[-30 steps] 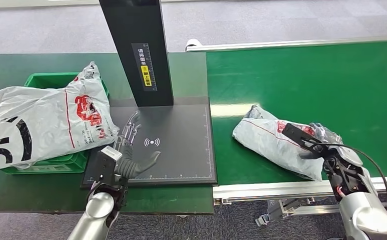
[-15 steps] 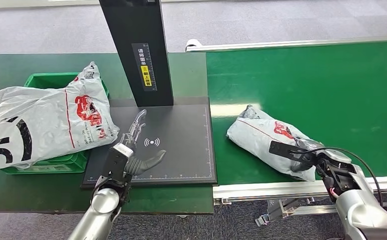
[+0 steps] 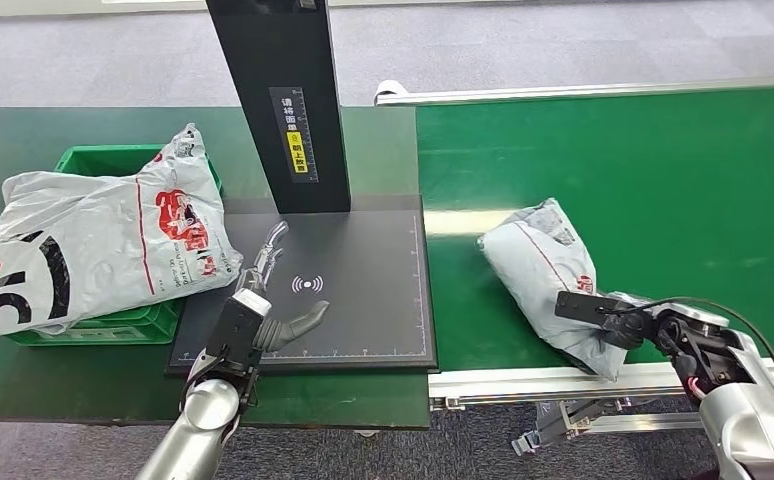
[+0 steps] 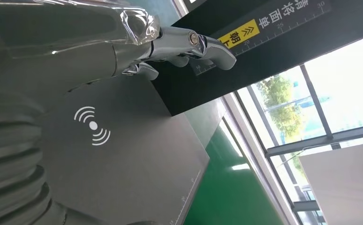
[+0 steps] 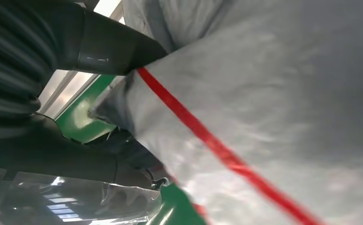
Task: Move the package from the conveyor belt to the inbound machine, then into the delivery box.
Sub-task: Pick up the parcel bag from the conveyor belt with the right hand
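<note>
- Gripping the package (image 3: 543, 270) at its near end, our right hand (image 3: 631, 325) closes thumb and dark fingers into the crinkled grey plastic; in the right wrist view the thumb presses the film (image 5: 264, 93) just beside a red stripe.
- We see the package as a soft, lumpy grey poly mailer with red print, lying on the smooth green conveyor belt (image 3: 663, 170), at about 3 o'clock from the scanner pad.
- We hold our left hand (image 3: 268, 300) above the matte black pad of the inbound machine (image 3: 363, 290), fingers spread and holding nothing, silvery fingertips pointing toward the machine's upright black column at 12 o'clock.
- We note a white wireless symbol (image 3: 307, 285) printed on the pad, just beside the left hand.
- At 9 o'clock from the pad, a larger wrinkled grey bag (image 3: 93, 250) drapes over the green ribbed delivery box (image 3: 103, 325).
- Compared with half a second ago, the package has swung round: its far end now points toward 12 o'clock, and the left hand has barely shifted.
</note>
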{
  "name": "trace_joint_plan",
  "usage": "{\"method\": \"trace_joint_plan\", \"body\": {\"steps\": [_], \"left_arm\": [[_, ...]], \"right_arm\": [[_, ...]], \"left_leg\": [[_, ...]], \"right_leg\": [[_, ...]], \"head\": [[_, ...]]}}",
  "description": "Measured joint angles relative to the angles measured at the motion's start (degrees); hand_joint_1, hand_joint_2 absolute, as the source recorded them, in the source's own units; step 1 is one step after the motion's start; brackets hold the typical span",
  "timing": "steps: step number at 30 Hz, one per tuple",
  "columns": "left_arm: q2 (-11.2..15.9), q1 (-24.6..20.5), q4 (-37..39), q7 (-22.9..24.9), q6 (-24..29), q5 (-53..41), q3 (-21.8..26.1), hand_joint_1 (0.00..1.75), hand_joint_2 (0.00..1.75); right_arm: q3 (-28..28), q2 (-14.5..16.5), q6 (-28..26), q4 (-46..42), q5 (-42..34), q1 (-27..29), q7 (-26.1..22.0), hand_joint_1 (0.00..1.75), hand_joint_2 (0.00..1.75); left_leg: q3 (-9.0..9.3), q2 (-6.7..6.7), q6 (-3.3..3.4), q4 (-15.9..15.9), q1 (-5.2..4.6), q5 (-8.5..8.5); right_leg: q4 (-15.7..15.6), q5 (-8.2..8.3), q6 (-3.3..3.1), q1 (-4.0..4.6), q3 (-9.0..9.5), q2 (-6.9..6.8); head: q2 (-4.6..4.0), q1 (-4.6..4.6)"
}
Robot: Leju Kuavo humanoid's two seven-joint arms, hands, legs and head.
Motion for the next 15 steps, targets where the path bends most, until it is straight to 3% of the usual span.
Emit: {"method": "trace_joint_plan", "body": {"steps": [8, 15], "left_arm": [[0.0, 0.0, 0.0, 0.0, 0.4, -0.2, 0.0, 0.0, 1.75], [0.3, 0.8, -0.8, 0.3, 6.8, -2.0, 0.6, 0.0, 1.75]], "right_arm": [[0.9, -0.3, 0.6, -0.4, -0.9, 0.7, 0.5, 1.75, 1.75], [2.3, -2.6, -1.1, -5.1, -8.9, 3.2, 1.3, 1.75, 1.75]], "left_leg": [[0.0, 0.0, 0.0, 0.0, 0.0, 0.0], [-0.11, -0.21, 0.01, 0.0, -0.02, 0.0]], "right_leg": [[0.0, 0.0, 0.0, 0.0, 0.0, 0.0], [0.0, 0.0, 0.0, -0.02, 0.02, -0.12]], "head": [[0.01, -0.01], [0.0, 0.01]]}}
